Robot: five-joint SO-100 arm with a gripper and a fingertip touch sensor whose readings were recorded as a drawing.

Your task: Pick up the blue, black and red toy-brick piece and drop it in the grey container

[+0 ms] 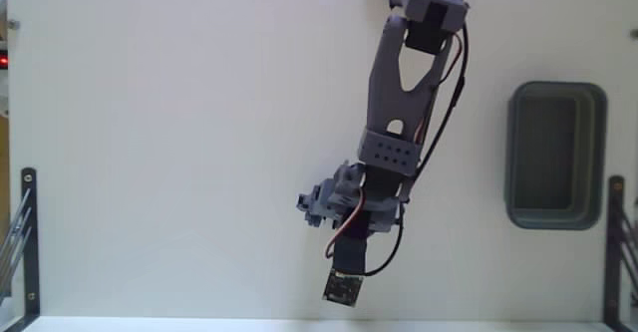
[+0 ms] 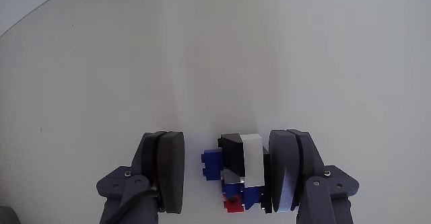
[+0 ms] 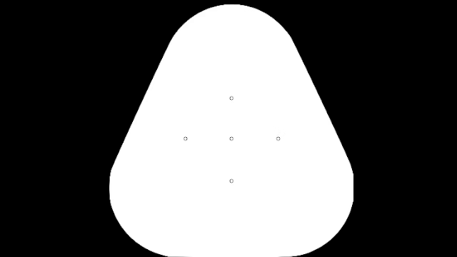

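Note:
In the wrist view the toy-brick piece [image 2: 232,167], blue with a black and grey top and a red bit at the bottom, lies on the white table between the fingers of my gripper [image 2: 225,173]. It rests against the right finger [image 2: 286,173]. A gap separates it from the left finger [image 2: 167,170], so the gripper is open around it. In the fixed view the grey arm [image 1: 399,93] reaches down from the top and hides the piece. The grey container [image 1: 512,163] stands at the right, well away from the arm.
A small dark circuit board [image 1: 342,287] hangs on wires from the arm's lower end. Dark metal frames stand at the left edge [image 1: 22,232] and the right edge [image 1: 618,242]. The table [image 1: 159,153] is plain white.

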